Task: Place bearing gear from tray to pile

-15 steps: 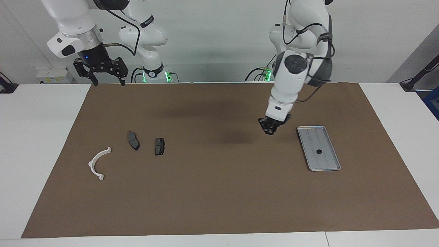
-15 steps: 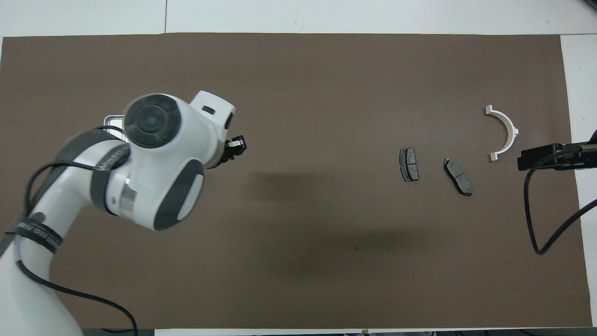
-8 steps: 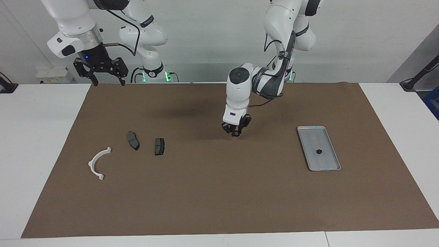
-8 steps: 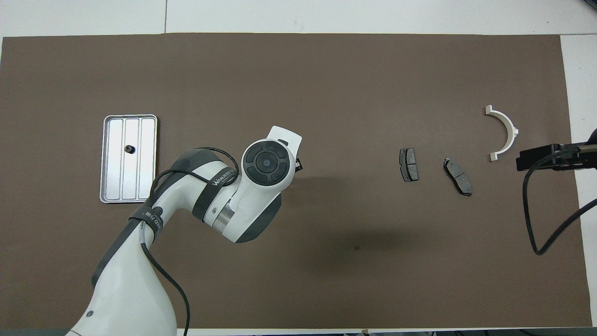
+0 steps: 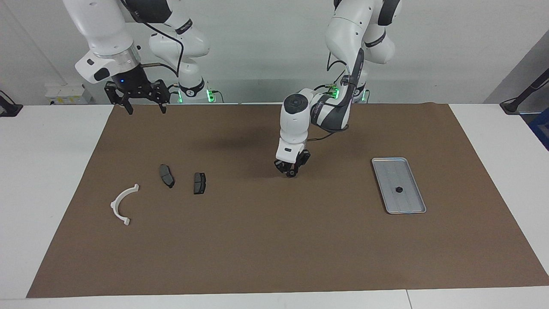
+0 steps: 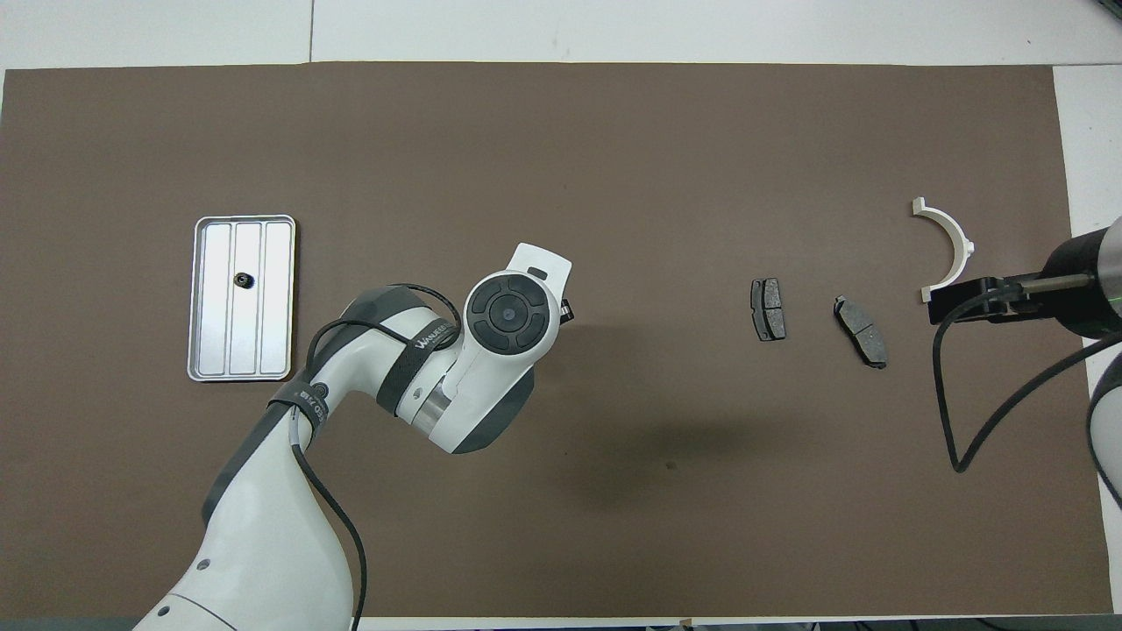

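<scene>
Facing view: one small dark round bearing gear (image 5: 398,189) lies in the flat silver-grey metal tray (image 5: 407,202), well apart from the left tool (image 5: 291,171), toward the left arm's end of the counter (image 5: 43,171). That part has yet to be moved. The left tool hangs low over bare brown mat (image 5: 274,249), between the tray and the pile (image 5: 199,183). Whether it is open or closed, and whether it carries another gear, cannot be told from either view; in the overhead view the arm's own wrist hides it.

The pile lies toward the right arm's end from the left tool: two dark grey brake-pad-shaped pieces (image 5: 167,175) near each other, and past them a white semicircular plastic arc (image 5: 113,205). No gear shows among them, so judging from this, the delivery is not finished.

The right tool (image 5: 146,110) is moving in, raised, with its jaws spread wide and nothing between them, over the mat's edge at the robots' end, well apart from the left tool.

The mat between the left tool and the pile is bare, so nothing appears to block the way. The nearest pad is the first thing a low approach could nudge.
</scene>
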### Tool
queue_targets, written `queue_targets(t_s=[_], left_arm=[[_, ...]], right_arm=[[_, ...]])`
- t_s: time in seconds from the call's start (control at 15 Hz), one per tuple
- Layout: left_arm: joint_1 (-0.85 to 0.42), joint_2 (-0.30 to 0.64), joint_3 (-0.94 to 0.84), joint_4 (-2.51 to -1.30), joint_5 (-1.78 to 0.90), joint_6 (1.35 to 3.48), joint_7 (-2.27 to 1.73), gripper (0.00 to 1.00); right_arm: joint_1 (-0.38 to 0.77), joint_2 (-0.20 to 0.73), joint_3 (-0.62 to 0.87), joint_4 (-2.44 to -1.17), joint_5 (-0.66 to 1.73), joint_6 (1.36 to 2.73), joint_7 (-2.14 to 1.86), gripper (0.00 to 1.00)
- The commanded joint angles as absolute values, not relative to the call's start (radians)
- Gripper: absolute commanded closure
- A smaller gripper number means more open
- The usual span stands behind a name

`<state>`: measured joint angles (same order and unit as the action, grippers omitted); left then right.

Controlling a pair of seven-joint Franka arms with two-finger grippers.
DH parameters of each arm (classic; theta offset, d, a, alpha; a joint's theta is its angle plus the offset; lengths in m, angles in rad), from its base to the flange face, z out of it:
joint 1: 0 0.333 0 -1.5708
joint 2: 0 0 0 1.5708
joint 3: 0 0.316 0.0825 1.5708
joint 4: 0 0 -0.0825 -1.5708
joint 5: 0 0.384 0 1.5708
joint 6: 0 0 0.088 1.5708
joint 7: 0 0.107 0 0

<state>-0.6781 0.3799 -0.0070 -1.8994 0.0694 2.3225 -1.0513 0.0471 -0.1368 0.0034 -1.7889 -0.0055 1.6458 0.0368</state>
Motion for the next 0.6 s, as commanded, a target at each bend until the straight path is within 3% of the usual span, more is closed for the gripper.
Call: queue_targets(t_s=[0.0,0.13,0.2,0.27,0.53], left_arm=[[-0.699,0.373,0.011,-1.931,0.091,2.370,-1.072,1.00],[-0.692,0.371,0.011,-1.931,0.091,2.365,-1.062,1.00],[-0.689,0.371,0.011,-1.937,0.091,2.371,-1.058,0.57],[-0.693,0.368,0.011,-1.950,0.091,2.375,-1.057,0.39],[-0.684,0.362,0.015,-1.936,0.091,2.358,-1.032,0.22]], right_arm=[[0.077,-0.155,0.005,-1.861,0.021,1.724,0.124,0.00],[0.110,-0.138,0.005,-1.885,0.021,1.768,0.184,0.00],[0.124,-0.130,0.005,-1.897,0.021,1.791,0.201,0.00],[0.136,-0.120,0.005,-1.907,0.021,1.810,0.219,0.00],[0.192,-0.043,0.005,-1.921,0.021,1.897,0.331,0.00]])
